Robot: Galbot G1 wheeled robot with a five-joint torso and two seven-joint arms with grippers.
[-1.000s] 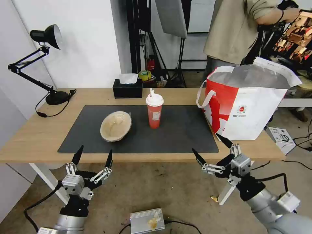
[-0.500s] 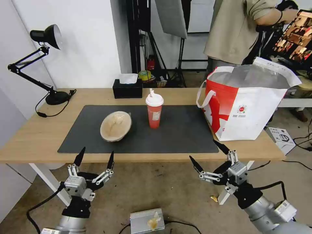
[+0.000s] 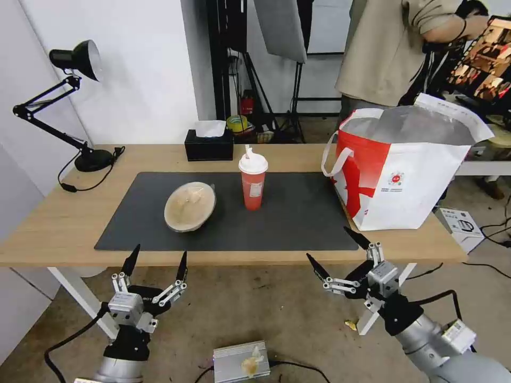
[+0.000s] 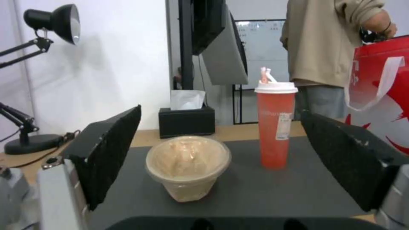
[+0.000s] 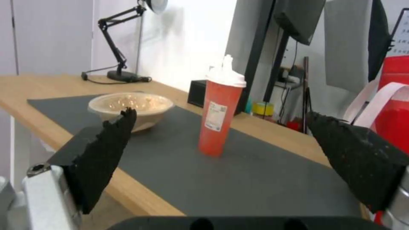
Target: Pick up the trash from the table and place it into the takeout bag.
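Trash, head view: I see the tan bowl [image 3: 190, 206] and red cup [image 3: 253, 182] on the counter [image 3: 58, 223] mat; takeout bag [image 3: 404, 165] at its right end.
Hands: left hand [image 3: 157, 261] and right hand [image 3: 335, 247] spread, below the counter's near edge.
Left wrist view: I see the bowl [image 4: 187, 166] between spread fingers.
Right wrist view: cup [image 5: 219, 118] upright.

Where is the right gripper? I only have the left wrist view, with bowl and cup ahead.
Observer: The right gripper hangs open in front of the table, short of its front edge, near the bag.
Operator: And the left one?
Observer: The left gripper is open too, short of the edge, facing the bowl.
Operator: Is the bag open?
Observer: Yes, its top gapes, foil lining showing; the cup stands to its left.
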